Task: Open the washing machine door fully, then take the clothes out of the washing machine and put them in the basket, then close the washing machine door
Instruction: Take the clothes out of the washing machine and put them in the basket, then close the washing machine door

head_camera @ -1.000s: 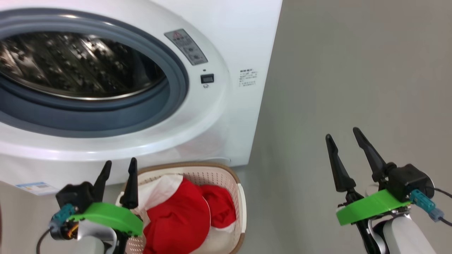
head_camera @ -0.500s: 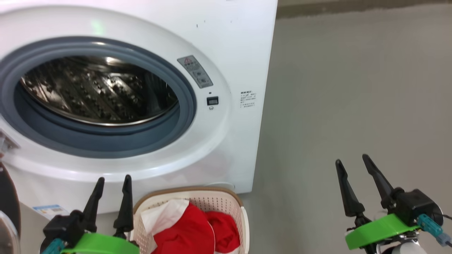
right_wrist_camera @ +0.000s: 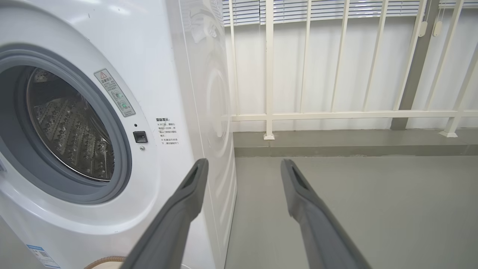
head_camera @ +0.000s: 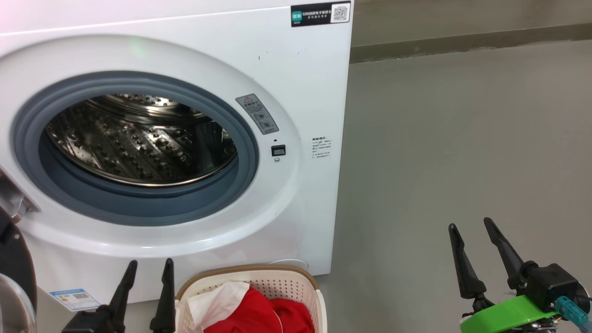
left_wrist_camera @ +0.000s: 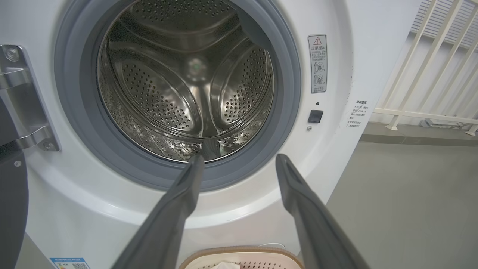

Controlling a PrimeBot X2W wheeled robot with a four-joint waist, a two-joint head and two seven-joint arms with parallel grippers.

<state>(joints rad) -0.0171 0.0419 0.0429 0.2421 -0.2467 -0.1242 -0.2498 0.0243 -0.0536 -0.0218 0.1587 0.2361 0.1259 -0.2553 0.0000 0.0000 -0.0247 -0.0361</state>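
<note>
Two steps done: washer (head_camera: 300, 92) empty, clothes (head_camera: 252, 314) in basket (head_camera: 286, 289); door (head_camera: 16, 268) open, closing remains. Both jaws open, holding nothing.

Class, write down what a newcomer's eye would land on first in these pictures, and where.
The washing machine looms at the head view's left, its steel drum gaping open. Below it, bright red clothes lie in the basket, with the open left gripper beside it and the open right gripper at lower right.
</note>
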